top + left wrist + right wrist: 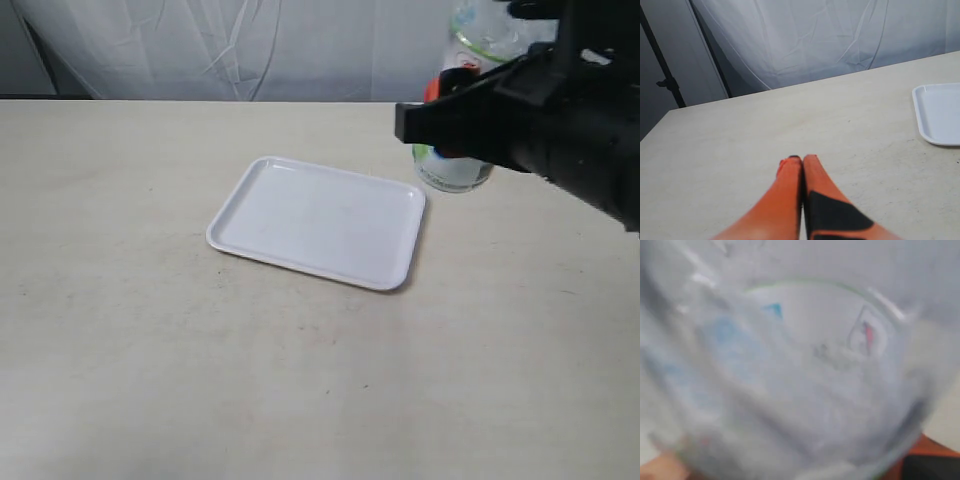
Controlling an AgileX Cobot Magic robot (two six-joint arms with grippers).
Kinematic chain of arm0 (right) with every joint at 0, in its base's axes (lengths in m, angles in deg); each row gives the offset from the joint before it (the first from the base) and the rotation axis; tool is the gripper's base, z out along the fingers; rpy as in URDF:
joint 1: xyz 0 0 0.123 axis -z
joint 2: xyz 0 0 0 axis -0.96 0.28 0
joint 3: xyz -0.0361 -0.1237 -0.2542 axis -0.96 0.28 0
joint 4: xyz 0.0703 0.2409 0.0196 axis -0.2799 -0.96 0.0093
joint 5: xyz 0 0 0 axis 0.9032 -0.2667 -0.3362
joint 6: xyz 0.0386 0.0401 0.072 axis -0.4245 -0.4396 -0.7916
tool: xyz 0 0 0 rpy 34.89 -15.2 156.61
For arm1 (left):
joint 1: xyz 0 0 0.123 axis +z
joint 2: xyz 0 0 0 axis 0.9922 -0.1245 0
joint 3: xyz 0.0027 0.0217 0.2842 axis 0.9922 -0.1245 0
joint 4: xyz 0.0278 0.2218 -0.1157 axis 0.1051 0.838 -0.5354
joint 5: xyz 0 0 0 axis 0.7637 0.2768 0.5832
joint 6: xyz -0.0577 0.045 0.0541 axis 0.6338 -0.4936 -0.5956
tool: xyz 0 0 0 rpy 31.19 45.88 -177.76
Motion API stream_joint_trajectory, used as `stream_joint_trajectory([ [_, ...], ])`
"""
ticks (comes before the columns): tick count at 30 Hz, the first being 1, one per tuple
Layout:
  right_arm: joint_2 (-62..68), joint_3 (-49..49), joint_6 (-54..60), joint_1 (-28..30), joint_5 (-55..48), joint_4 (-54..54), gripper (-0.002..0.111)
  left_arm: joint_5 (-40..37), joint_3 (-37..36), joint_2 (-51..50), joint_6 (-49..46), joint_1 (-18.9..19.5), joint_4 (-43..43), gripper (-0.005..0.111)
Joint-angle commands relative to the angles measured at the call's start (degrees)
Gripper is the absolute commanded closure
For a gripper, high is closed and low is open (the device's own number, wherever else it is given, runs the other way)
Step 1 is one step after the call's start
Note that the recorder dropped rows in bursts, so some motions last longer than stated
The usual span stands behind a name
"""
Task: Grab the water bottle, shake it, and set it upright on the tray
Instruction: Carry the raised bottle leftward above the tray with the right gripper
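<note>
The clear water bottle (456,172) is at the far right, just beyond the tray's far right corner, and my right gripper (448,100) is shut on its middle. The black arm covers most of the bottle, and I cannot tell whether its base touches the table. In the right wrist view the blurred bottle (800,365) fills the picture, with orange fingers (932,455) showing at its edges. The white tray (318,220) lies flat mid-table with nothing on it. One end of the tray (940,114) also shows in the left wrist view. My left gripper (802,159) hangs shut and holds nothing over bare table.
The beige table (150,330) spreads wide around the tray. A white cloth backdrop (250,45) hangs behind the far edge. A dark stand (662,80) is off the table's corner in the left wrist view.
</note>
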Motion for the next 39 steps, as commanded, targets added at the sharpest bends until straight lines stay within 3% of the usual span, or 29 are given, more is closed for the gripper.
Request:
stream_joint_trajectory([
  [1,-0.7,-0.8,9.5,-0.7,-23.9,1.4,0.109,-0.1,-0.2,0.3,0.1,0.0,-0.1,0.106],
  [4,-0.1,-0.7,0.9,-0.6,2.7,1.4,0.109,-0.1,-0.2,0.3,0.1,0.0,-0.1,0.106],
  [5,-0.2,-0.7,-2.4,-0.6,6.6,1.4,0.109,-0.1,-0.2,0.3,0.1,0.0,-0.1,0.106],
  [7,-0.5,-0.7,-0.3,-0.7,-3.2,1.4,0.109,-0.1,-0.2,0.3,0.1,0.0,-0.1,0.106],
  [9,-0.5,-1.0,6.2,-0.6,-22.6,1.4,0.109,-0.1,-0.2,0.3,0.1,0.0,-0.1,0.106],
  [10,-0.4,-1.5,7.5,-0.6,-24.4,1.4,0.109,-0.1,-0.2,0.3,0.1,0.0,-0.1,0.106],
  [15,-2.2,-8.1,7.3,-0.7,-11.9,1.4,0.109,-0.1,-0.2,0.3,0.2,0.0,-0.1,0.106],
  [18,-2.0,-7.7,7.6,-0.7,-13.2,1.4,0.109,-0.1,-0.2,0.3,0.2,0.0,-0.1,0.106],
  [25,6.7,3.0,-0.4,-0.7,-17.1,1.4,0.109,-0.1,-0.2,0.3,0.2,0.0,-0.1,0.106],
  [34,-4.6,-10.4,10.1,-0.7,-9.7,1.4,0.109,-0.1,-0.2,0.3,0.2,0.0,-0.1,0.106],
  [36,-3.8,-6.8,8.8,-0.7,-8.2,1.4,0.109,-0.1,-0.2,0.3,0.2,0.0,-0.1,0.106],
  [39,1.3,3.2,-1.3,-0.7,-17.5,1.4,0.109,-0.1,-0.2,0.3,0.2,0.0,-0.1,0.106],
])
